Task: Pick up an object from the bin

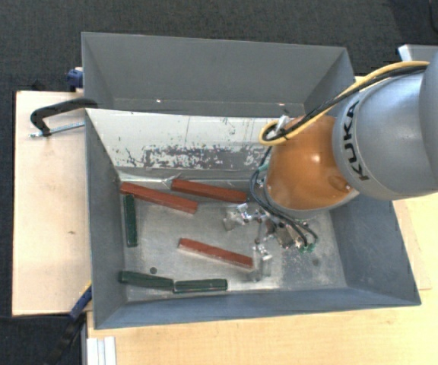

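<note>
Gripper (251, 239) is seen spread wide. Red bar (215, 253) is laid just beside it, toward the bin's (204, 74) left wall, long axis roughly along the front wall.

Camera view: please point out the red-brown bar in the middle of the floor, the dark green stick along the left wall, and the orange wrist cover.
red-brown bar (215, 253), camera view, middle of its top face
dark green stick (130, 220), camera view, its middle
orange wrist cover (306, 172), camera view, its rounded side

Bin (102, 226) holds 3 red bars (215, 252), 3 green sticks (131, 220).
</note>
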### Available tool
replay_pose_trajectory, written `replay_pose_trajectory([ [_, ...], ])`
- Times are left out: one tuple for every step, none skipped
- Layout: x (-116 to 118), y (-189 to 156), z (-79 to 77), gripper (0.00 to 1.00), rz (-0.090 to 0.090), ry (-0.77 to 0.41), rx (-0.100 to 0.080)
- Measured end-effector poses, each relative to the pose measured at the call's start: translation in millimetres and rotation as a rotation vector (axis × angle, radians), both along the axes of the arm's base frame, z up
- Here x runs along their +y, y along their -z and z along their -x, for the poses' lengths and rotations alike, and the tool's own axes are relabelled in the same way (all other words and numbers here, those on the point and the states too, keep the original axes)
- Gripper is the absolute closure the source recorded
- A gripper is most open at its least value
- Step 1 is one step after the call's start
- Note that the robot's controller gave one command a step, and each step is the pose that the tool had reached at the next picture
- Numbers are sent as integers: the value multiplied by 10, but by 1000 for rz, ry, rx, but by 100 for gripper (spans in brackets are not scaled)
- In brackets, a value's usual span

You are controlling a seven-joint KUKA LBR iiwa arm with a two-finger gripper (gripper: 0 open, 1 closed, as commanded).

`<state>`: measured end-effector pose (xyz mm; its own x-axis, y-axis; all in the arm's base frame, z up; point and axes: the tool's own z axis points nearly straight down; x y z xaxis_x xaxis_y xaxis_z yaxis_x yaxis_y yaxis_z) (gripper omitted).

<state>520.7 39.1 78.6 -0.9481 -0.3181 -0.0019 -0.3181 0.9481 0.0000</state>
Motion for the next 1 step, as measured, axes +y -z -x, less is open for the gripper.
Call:
replay_pose_trajectory([
  [209,59,41,100,-1,143,-2],
])
